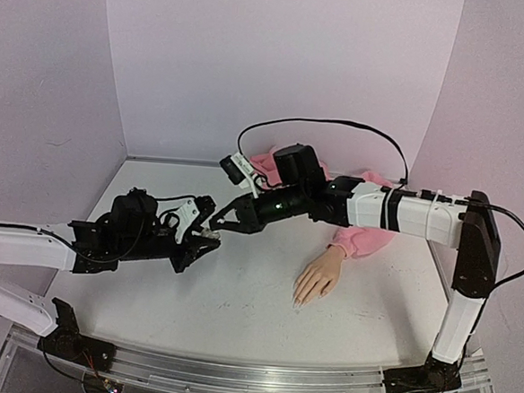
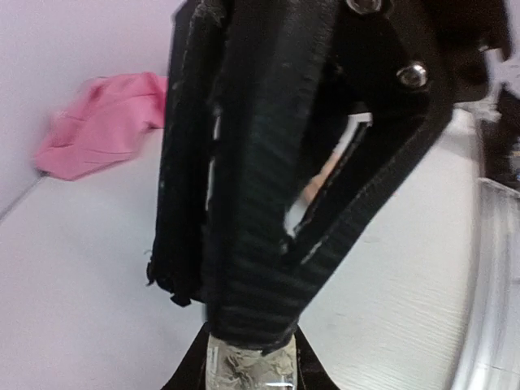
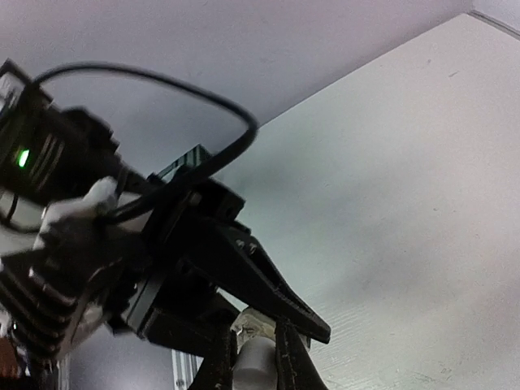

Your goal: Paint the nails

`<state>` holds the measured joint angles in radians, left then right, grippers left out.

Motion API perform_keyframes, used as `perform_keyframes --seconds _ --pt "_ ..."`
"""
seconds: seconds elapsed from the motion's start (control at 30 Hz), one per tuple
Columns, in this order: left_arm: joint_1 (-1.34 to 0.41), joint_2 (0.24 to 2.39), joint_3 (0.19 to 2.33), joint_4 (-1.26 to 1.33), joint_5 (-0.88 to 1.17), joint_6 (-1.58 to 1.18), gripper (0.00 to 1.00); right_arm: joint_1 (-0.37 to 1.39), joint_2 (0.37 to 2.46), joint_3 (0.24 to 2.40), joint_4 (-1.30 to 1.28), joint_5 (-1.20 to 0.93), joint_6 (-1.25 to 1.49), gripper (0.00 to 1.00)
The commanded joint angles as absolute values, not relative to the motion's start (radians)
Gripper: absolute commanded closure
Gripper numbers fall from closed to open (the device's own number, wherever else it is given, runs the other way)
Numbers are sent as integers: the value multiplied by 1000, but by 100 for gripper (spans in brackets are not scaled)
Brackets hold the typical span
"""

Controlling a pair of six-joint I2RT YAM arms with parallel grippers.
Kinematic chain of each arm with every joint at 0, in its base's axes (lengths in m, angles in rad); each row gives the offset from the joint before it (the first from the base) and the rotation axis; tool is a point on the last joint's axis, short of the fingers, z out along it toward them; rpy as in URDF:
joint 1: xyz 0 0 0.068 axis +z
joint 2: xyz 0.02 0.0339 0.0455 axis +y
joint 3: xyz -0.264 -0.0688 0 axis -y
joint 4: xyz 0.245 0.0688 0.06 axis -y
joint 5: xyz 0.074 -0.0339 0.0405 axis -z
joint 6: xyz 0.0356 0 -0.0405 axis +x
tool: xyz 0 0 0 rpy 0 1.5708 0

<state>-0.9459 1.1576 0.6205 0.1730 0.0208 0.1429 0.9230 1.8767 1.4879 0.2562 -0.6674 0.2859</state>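
Table (image 1: 236,312): white, pale walls on three sides.

Right arm (image 1: 414,212): base at near right, upper link standing almost vertical, elbow bent sharply, forearm running left roughly level across the table's far half. It passes over the pink sleeve (image 1: 367,242).

Left arm (image 1: 25,245): comes in low from the left edge, wrist angled right and slightly far, left of centre.

Mannequin hand (image 1: 321,274): lies flat right of centre, fingers pointing near-left, sleeve bunched behind it toward the far right.

Both grippers meet tip to tip left of centre, well apart from the mannequin hand.

Left gripper (image 1: 205,239): fingers closed on a small clear bottle (image 2: 246,367). In the left wrist view the bottle sits upright between its two dark fingertips.

Right gripper (image 1: 218,226): reaches the bottle from the far right. Jaws nearly together, clamped on the white cap (image 3: 257,357). The right wrist view shows the cap pinched between its fingertips, with the left gripper's black body just behind.

Nails (image 1: 299,299): on the mannequin fingertips, nearest the table's near edge, right of both grippers. Nothing touches them. Too small to tell colour or coating.
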Motion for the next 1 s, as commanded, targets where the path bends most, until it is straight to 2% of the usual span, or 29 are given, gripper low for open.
perform_keyframes --seconds 0.0,0.07,0.1,0.2,0.4,0.63,0.97 --pt "-809 1118 673 230 973 32 100 937 1744 1349 237 -989 -185 100" --pt "-781 1167 712 230 1186 -45 100 934 1687 1281 238 -980 -281 100" --pt "-779 1179 718 229 1206 -59 100 933 1683 1285 234 -994 -287 100" --pt "-779 1165 696 229 1131 -47 100 934 1675 1305 220 -1033 -288 100" --pt "-779 1152 689 220 998 -28 100 933 1655 1303 224 -978 -276 100" --pt "-779 1142 684 180 804 20 100 933 1608 1266 339 -900 -135 100" --pt "-779 1171 686 131 671 72 100 923 1565 1227 433 -766 46 100"
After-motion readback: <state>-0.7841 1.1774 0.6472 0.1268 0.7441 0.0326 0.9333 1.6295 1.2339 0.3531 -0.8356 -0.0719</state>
